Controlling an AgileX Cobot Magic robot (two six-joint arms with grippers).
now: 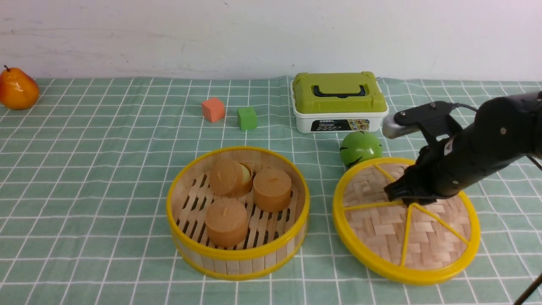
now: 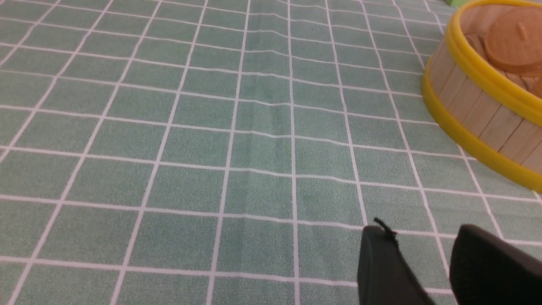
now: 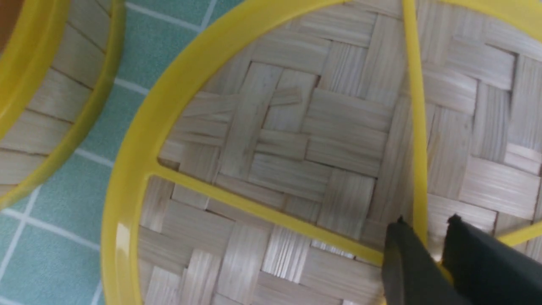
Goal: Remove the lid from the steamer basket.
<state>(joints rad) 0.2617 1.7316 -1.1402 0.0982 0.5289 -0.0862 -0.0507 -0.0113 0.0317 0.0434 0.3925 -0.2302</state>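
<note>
The steamer basket point(image 1: 237, 254) stands uncovered at the centre of the checked cloth, with three brown round cakes point(image 1: 226, 222) inside. The lid point(image 1: 381, 228) is to its right, apart from it, near edge on the cloth and far edge by a green ball point(image 1: 360, 148); it looks tilted toward me. My right gripper point(image 1: 400, 197) is shut on the lid's centre knob. In the right wrist view its fingers point(image 3: 425, 224) pinch yellow plastic at the hub of the lid point(image 3: 288, 148), with the basket wall point(image 3: 51, 106) beside. My left gripper point(image 2: 423, 233) is open and empty over bare cloth, the basket point(image 2: 474, 106) off to one side.
A white box with a green lid and black handle point(image 1: 338, 99) stands behind the green ball. An orange cube point(image 1: 213, 109) and a green cube point(image 1: 247, 118) lie behind the basket. An orange pear point(image 1: 17, 90) sits at the far left by the wall.
</note>
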